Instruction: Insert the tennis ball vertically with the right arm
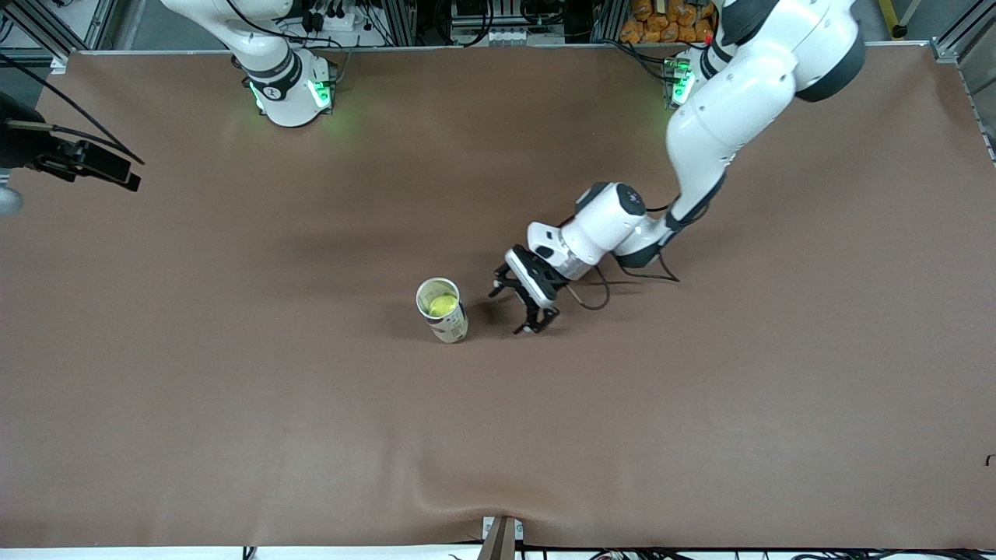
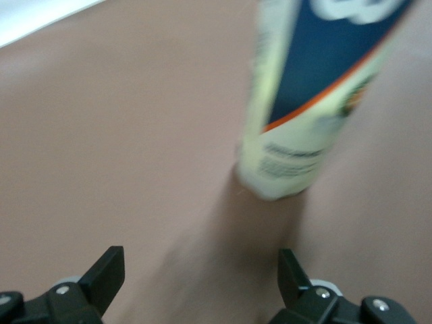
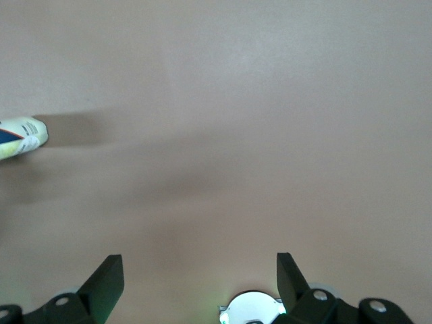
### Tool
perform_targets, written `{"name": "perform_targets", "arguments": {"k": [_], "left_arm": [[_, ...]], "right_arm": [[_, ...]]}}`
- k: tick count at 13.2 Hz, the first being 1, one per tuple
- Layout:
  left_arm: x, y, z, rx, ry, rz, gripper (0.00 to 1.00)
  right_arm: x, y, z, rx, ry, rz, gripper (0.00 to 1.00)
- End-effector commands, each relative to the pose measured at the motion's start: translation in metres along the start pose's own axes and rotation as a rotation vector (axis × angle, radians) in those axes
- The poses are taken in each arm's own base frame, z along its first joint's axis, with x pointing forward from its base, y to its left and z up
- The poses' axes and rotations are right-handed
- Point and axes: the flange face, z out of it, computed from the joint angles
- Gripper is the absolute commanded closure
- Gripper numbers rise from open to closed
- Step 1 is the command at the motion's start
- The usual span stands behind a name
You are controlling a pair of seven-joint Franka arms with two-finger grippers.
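Observation:
A tall tennis ball can stands upright near the middle of the table with its mouth open. A yellow tennis ball lies inside it. My left gripper is open and empty, low over the table right beside the can, toward the left arm's end. In the left wrist view the can stands just ahead of the left gripper. My right gripper is open, empty and high over the table. The can shows small at the edge of the right wrist view.
The brown table cover is bare around the can. The right arm's base and the left arm's base stand along the table's edge farthest from the front camera. My right gripper hangs over the right arm's end.

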Motion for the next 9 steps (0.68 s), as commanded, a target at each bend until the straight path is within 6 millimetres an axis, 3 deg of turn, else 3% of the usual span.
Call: {"name": "perform_targets", "arguments": {"k": [1,4,7,8,9], "left_arm": [[0.028,-0.028,-0.045,0.027,-0.148,-0.047,0.0],[0.085,-0.063,-0.097,0.069,-0.357,-0.169,0.0],[0.163,-0.101,-0.17,0.148,-0.485,-0.387,0.0],[0.182,-0.105,-0.187,0.164,-0.527,-0.435,0.0],[0.188,-0.116,-0.201,0.187,-0.544,-0.488,0.0]], "right_arm": [[-0.004,0.006,-0.007,-0.013,0.033,-0.019,0.0],[-0.002,0.006,-0.014,-0.024,0.043,-0.054,0.0],[0.005,0.004,-0.014,-0.049,0.072,-0.058,0.0],[0.008,0.003,-0.01,-0.047,0.084,-0.057,0.0],[0.013,0.003,-0.007,-0.04,0.088,-0.058,0.0]]}}
